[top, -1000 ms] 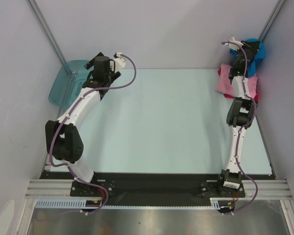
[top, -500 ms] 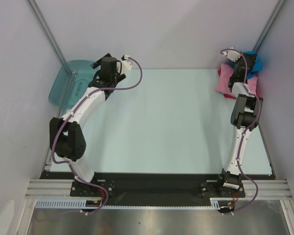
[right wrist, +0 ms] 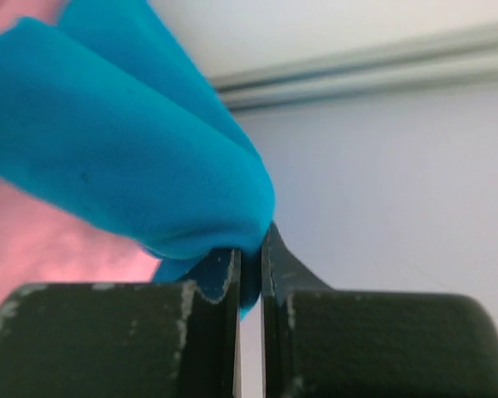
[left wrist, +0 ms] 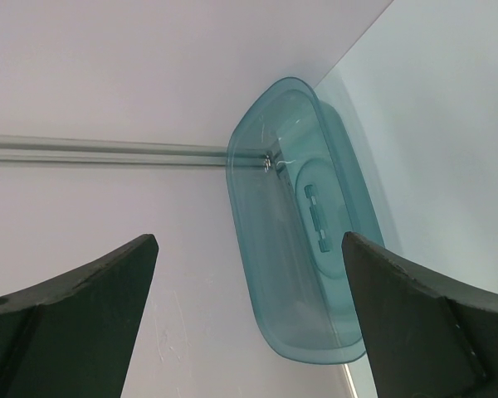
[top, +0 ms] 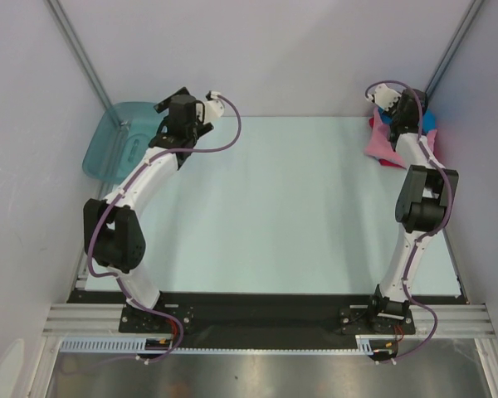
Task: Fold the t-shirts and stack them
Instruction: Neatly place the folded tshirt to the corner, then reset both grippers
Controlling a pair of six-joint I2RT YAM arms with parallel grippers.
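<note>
right arm (top: 419,199) has swung its elbow out toward the right wall and drawn its wrist in over the pile since a second ago. the blue cloth that showed high in the far corner is now mostly hidden under the wrist. the left arm (top: 141,178) has edged a little toward the middle and since stayed put.

the worktop (top: 274,215) is the biggest thing here, pale and bare across its whole middle. that is the room for spreading a shirt. the walls close in on both sides, and a slanted post stands at the far right corner, just behind the pile. the teal tub (left wrist: 299,232) leans at the far left edge against the wall, well apart from the shirts.

the t-shirts lie heaped in the far right corner of the worktop. the pink t-shirt (top: 380,143) is on the side toward the middle. the blue t-shirt (right wrist: 108,149) lies over the pink and bulges above the right pincer (right wrist: 251,257), which is clamped together on a fold of it.

the left pincer (left wrist: 249,249) stands fully apart, holding nothing and facing the tub.

judging from this, the step in hand is lowering the blue shirt onto the heap. the next move likely calls for letting go of the blue shirt there and drawing the arm away. the elbow should keep off the right wall, and the blue one should not drag along.
</note>
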